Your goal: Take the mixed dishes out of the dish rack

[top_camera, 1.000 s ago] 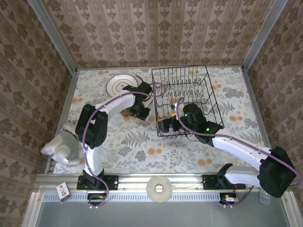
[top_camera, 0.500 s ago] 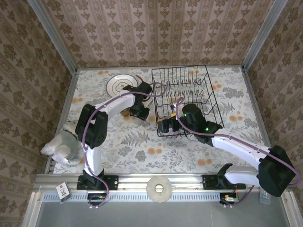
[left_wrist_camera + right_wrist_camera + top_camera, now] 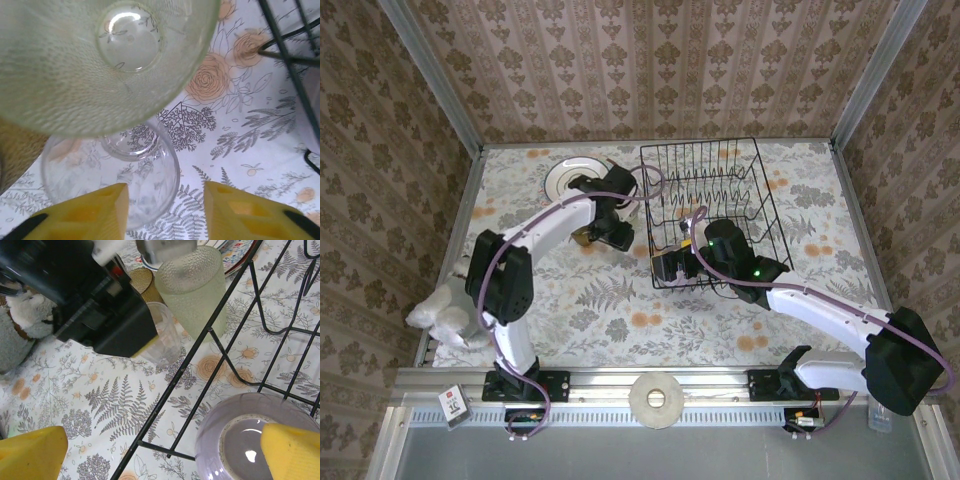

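In the left wrist view my left gripper [image 3: 166,210] is open above the tablecloth. A small clear glass [image 3: 115,175] stands upright by its left finger [image 3: 85,212], free of the right one. Just beyond stands the pale green tumbler [image 3: 100,60]. In the right wrist view my right gripper [image 3: 162,460] is wide open over the near left corner of the black dish rack [image 3: 200,347]. A lilac bowl [image 3: 250,440], seemingly upside down, lies inside the rack by the right finger. Outside the rack stand the tumbler [image 3: 192,287], the glass [image 3: 162,337] and an amber cup [image 3: 142,280].
A stack of plates [image 3: 570,180] lies at the back left of the table, left of the rack [image 3: 710,210]. A white plush dog [image 3: 450,305] sits at the left edge. A pale ring disc [image 3: 657,400] rests on the front rail. Rack wires [image 3: 285,50] run close on the right.
My left gripper has opened and let go of the clear glass, and the left arm's elbow has swung left. The right arm has not moved.
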Controlling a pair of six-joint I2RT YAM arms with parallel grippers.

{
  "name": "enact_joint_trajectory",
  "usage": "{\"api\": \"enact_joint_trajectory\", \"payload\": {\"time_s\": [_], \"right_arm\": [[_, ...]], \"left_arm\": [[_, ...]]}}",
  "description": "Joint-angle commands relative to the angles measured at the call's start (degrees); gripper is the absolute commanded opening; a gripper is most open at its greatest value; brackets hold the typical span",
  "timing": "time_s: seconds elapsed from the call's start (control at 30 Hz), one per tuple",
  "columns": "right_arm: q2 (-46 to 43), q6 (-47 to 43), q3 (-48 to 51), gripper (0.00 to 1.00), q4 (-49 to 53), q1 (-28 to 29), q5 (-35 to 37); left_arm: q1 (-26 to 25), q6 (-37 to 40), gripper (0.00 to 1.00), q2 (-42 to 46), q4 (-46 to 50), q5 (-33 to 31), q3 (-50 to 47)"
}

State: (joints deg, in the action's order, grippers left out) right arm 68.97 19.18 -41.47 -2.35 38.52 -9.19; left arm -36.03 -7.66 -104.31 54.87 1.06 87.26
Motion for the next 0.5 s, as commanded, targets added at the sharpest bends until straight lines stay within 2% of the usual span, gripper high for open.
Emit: {"api": "enact_joint_trajectory", "payload": {"time_s": [0.0, 0.13, 0.27, 0.33, 0.37, 0.47], "right_arm": [[-0.33, -1.38, -1.84, 1.0, 0.2, 0.48, 1.19], [-0.48, -1.41, -1.94, 1.0, 0.53, 0.46, 1.65], [-1.26, -1.6, -2.1, 1.0, 1.72, 0.42, 3.15], [-2.02, -1.8, -2.3, 1.0, 2.38, 0.37, 3.88], [-2.47, -1.78, -2.36, 1.0, 2.8, 0.24, 4.44], [-3.67, -1.88, -3.71, 1.0, 6.02, -0.49, 6.29]], "left_arm": [[-0.51, 0.71, 0.48, 4.08, 3.21, -1.42, 2.03], [-0.51, 0.95, 0.61, 8.1, 4.1, -4.95, 1.63], [-0.62, 1.43, 0.68, 14.13, 1.82, -8.57, -1.49], [-0.62, 0.97, 0.8, 18.4, -1.7, -9.89, -4.87], [-0.62, 0.3, 1.0, 20.86, -4.14, -11.21, -7.07], [-0.7, -1.07, 1.0, 27.83, -11.01, -13.76, -13.83]]}}
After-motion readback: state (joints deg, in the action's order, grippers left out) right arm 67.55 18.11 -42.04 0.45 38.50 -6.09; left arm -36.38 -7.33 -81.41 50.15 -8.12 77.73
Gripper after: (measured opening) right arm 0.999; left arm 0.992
